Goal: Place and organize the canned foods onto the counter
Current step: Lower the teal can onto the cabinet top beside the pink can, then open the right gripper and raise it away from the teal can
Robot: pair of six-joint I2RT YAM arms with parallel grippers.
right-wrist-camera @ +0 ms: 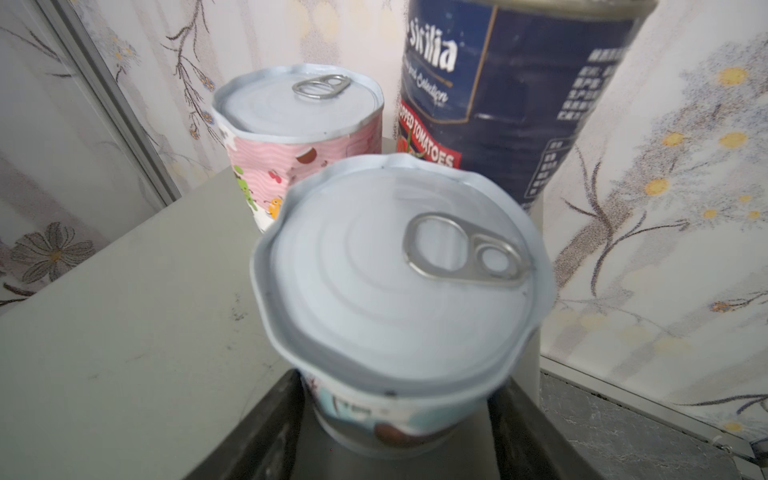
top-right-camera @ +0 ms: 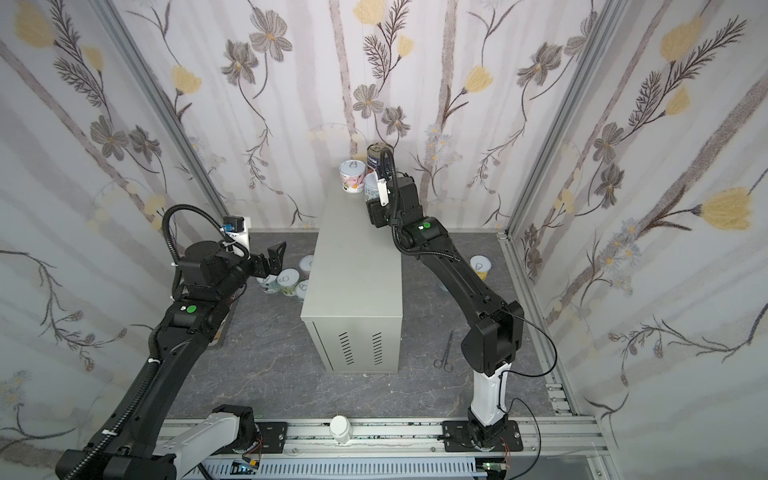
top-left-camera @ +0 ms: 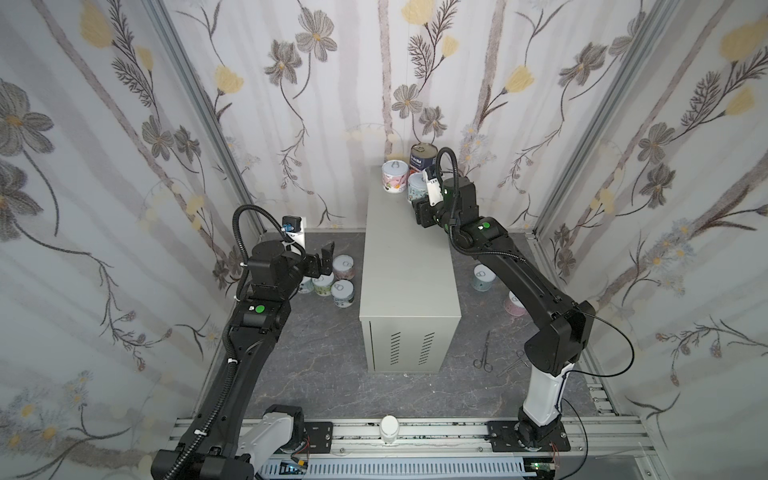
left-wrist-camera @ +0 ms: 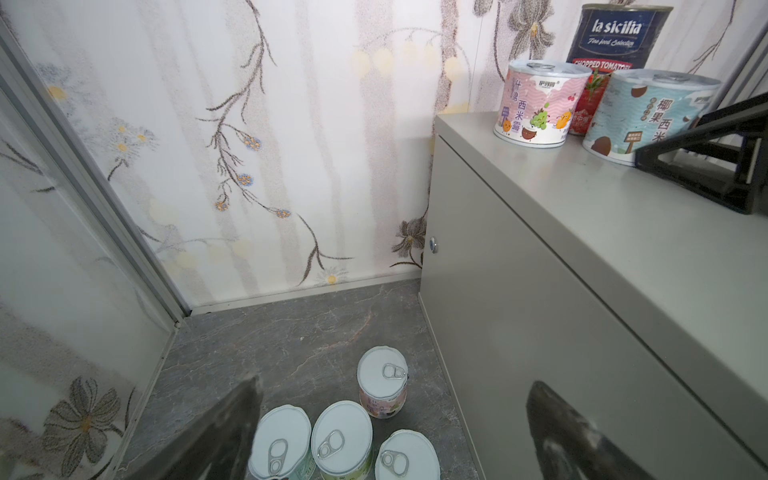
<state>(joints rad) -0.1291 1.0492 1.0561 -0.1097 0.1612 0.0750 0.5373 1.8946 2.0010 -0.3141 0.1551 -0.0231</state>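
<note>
The counter (top-left-camera: 407, 270) (top-right-camera: 353, 270) is a tall grey-beige cabinet in the middle of the floor. At its far end stand a pink can (top-left-camera: 395, 176) (left-wrist-camera: 536, 104), a taller dark blue can (top-left-camera: 423, 157) (right-wrist-camera: 519, 104) and a teal can (top-left-camera: 415, 187) (right-wrist-camera: 395, 270). My right gripper (top-left-camera: 419, 203) (right-wrist-camera: 399, 436) has its fingers close on either side of the teal can's base. The lid hides whether they touch. Left of the counter, my left gripper (top-left-camera: 322, 264) (left-wrist-camera: 395, 386) hangs open above several floor cans (top-left-camera: 343, 266) (left-wrist-camera: 340, 440).
Three more cans (top-left-camera: 482, 277) (top-left-camera: 515, 303) stand on the dark floor to the right of the counter, partly behind my right arm. Scissors (top-left-camera: 484, 353) and a second pair (top-left-camera: 515, 361) lie near the counter's front right corner. A white bottle (top-left-camera: 390, 428) sits on the front rail.
</note>
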